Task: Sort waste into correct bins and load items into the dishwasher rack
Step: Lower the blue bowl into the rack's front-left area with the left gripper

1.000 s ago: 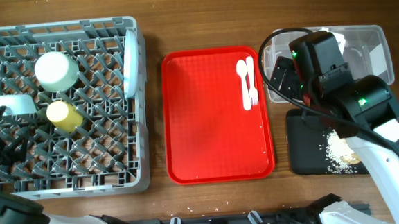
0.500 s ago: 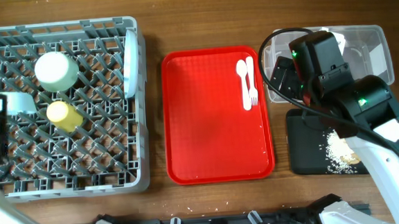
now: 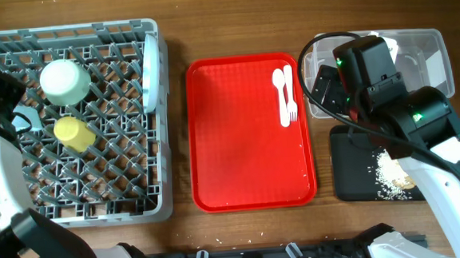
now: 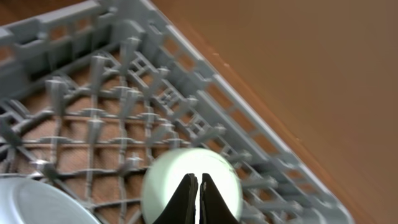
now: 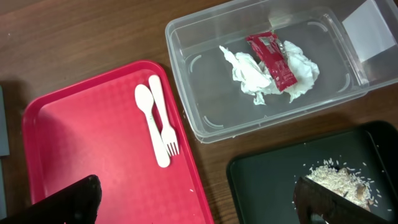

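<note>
Broadly, the dishwasher rack (image 3: 64, 31) fills the table's left side, with the red tray (image 3: 239, 144) at centre. On the right, the clear tub (image 5: 211, 93) sits far and the black tray (image 5: 267, 186) near. In the rack, a plate (image 3: 153, 70) stands on edge by the right wall, with an upturned bowl (image 3: 65, 81) and a yellow cup (image 3: 74, 133) just nearer. Spoon (image 5: 152, 134) and fork (image 5: 165, 124) lie side by side on the red tray's far right. Napkin (image 5: 249, 74) and sauce packet (image 5: 272, 53) are in the tub — rice (image 5: 339, 177) on the black tray. The left gripper (image 4: 198, 199) hangs over the bowl, fingers pressed together; the right gripper (image 5: 199, 202) is spread wide.
</note>
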Available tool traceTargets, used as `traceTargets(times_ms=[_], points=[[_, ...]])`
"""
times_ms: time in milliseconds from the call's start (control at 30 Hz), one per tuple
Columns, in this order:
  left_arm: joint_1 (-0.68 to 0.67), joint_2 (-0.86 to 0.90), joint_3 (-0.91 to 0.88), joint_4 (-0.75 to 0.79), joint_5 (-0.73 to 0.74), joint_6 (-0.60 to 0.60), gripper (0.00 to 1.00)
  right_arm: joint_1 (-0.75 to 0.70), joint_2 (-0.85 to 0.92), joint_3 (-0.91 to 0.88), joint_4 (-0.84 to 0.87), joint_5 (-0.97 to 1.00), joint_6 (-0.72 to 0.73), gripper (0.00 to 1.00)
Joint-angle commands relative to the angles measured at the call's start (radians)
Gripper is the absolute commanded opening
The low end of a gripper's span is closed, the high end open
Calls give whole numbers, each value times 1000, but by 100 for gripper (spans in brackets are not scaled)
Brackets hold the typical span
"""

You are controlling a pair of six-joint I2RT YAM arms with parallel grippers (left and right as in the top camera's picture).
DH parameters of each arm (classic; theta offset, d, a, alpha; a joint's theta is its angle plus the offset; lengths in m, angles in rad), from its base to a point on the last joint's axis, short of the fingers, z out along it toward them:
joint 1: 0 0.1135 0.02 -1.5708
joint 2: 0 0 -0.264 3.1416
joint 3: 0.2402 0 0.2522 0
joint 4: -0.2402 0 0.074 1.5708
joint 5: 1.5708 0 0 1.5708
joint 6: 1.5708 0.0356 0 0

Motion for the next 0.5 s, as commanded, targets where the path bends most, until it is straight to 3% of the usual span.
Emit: traceTargets(times_ms=[0, 100, 333, 467], points=[[-2, 4, 0, 2, -133, 14, 4, -2, 6, 6, 2, 23, -12, 100], [-2, 4, 0, -71, -142, 106, 4, -2, 6, 6, 2, 23, -12, 100], [-1, -14, 0, -242, -150, 110, 4, -2, 6, 6, 2, 23, -12, 100], [-1, -93, 0, -312, -269, 110, 4, -2, 6, 6, 2, 23, -12, 100]])
